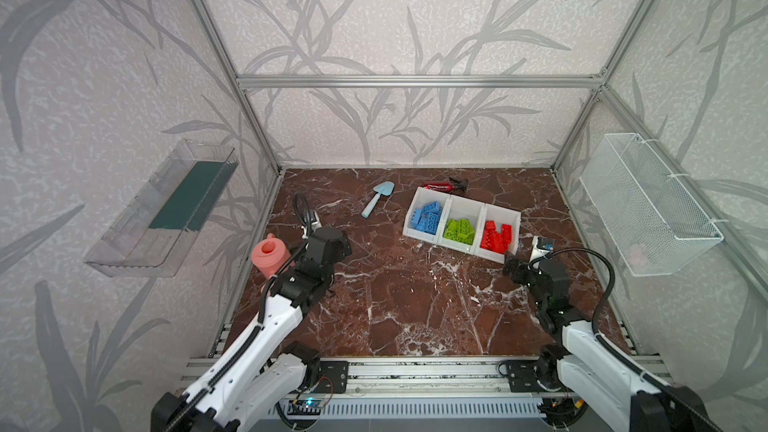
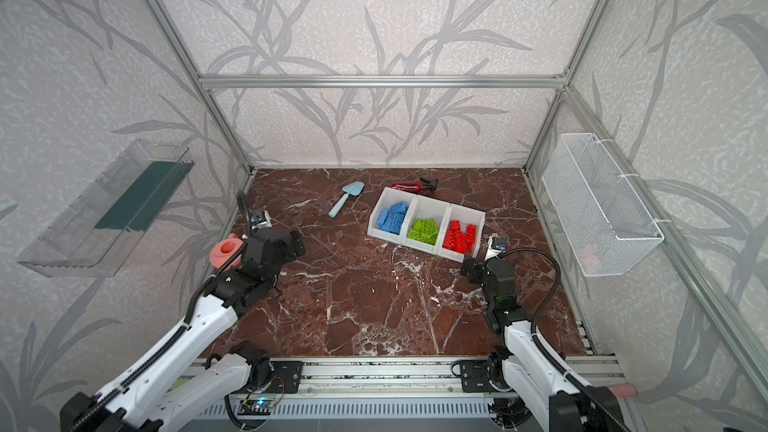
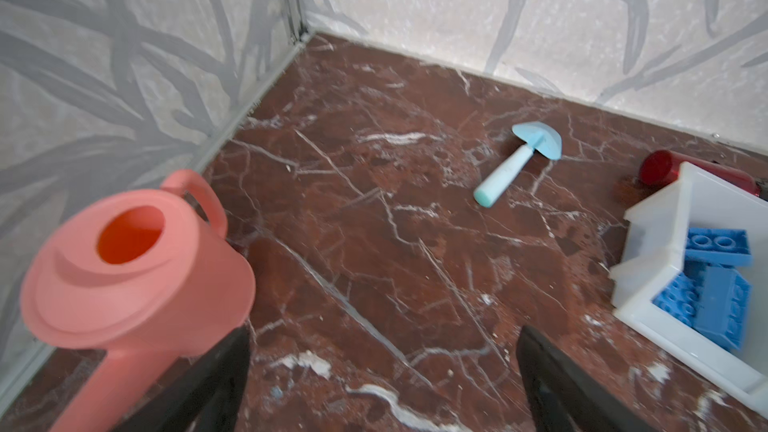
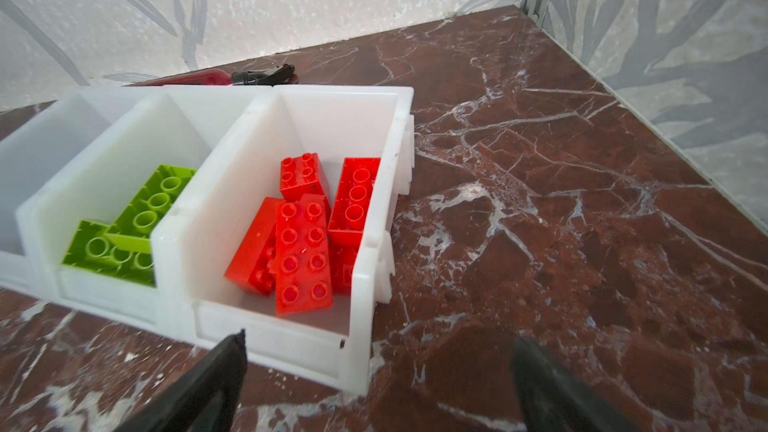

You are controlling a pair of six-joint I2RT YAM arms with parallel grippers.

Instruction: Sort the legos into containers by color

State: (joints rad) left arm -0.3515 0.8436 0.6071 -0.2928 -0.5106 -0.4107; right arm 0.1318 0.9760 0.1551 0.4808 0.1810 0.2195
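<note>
Three joined white containers sit at the back right of the marble table, seen in both top views. Blue legos fill one end bin, green legos the middle bin, and red legos the bin at the other end. My left gripper is open over bare marble, well to the left of the bins, with nothing between its fingers. My right gripper is open and empty too. It hovers just in front of the near corner of the red bin.
A pink watering can stands right beside my left gripper. A light blue trowel and a red spray bottle lie near the back wall. A clear tray hangs on the left wall and a white mesh basket on the right wall.
</note>
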